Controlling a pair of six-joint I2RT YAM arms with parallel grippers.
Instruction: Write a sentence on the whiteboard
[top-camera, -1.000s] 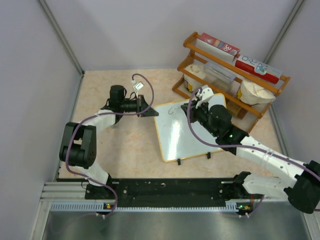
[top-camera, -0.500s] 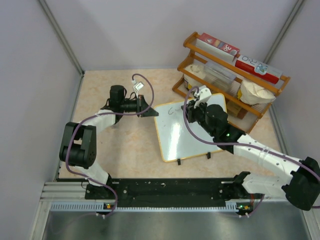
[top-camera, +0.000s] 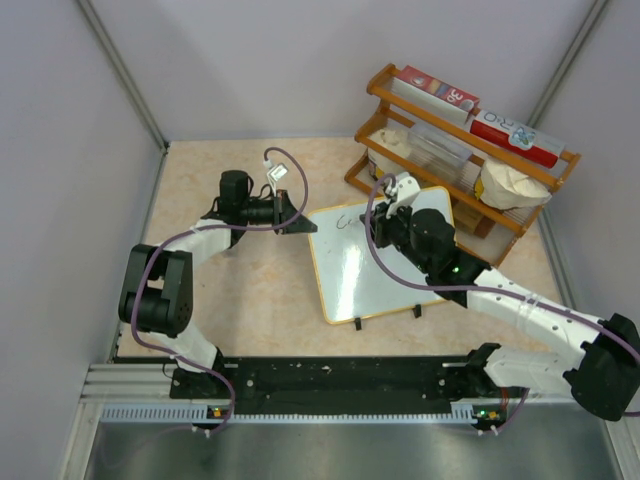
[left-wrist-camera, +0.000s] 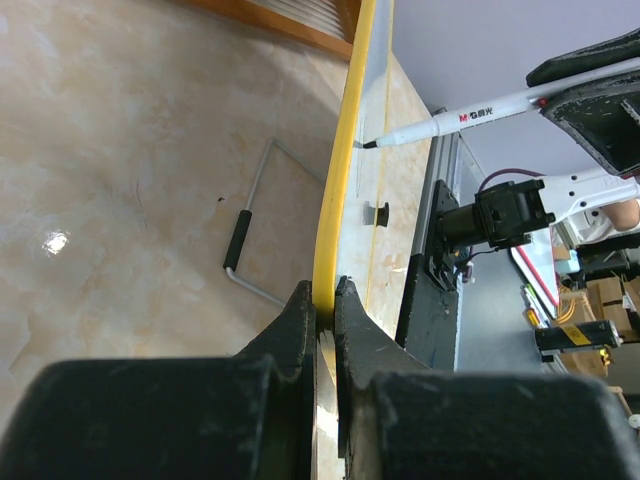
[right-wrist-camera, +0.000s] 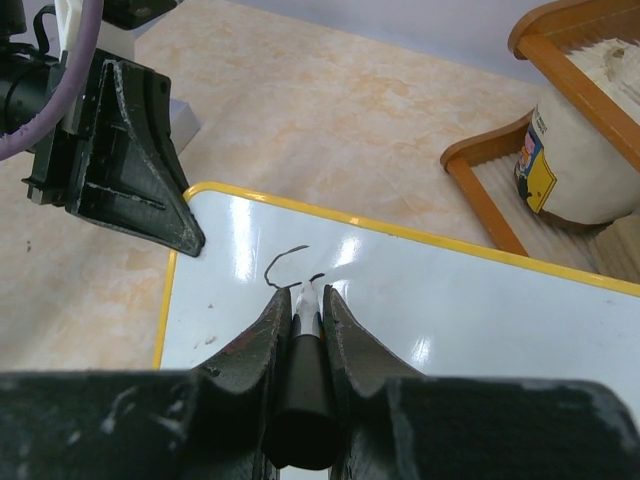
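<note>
The whiteboard (top-camera: 372, 272) stands tilted on the table, white with a yellow rim (left-wrist-camera: 335, 190). My left gripper (top-camera: 303, 226) is shut on its far left corner, with the rim between the jaws in the left wrist view (left-wrist-camera: 322, 295). My right gripper (top-camera: 392, 213) is shut on a white marker (right-wrist-camera: 305, 310) with its tip on the board (right-wrist-camera: 450, 320). The marker also shows in the left wrist view (left-wrist-camera: 470, 113). The sentence (right-wrist-camera: 284, 264) is only a thin black curved "C" stroke and a short mark by the tip, near the board's far left (top-camera: 350, 222).
A wooden rack (top-camera: 455, 190) with boxes, a clear tray and white bowls stands just beyond the board's far right edge. A white tub (right-wrist-camera: 585, 165) sits in it close to my right gripper. A bent metal rod with a black grip (left-wrist-camera: 250, 215) is behind the board.
My right gripper has moved the marker a little down, and the black stroke has grown. The left gripper has not moved.
</note>
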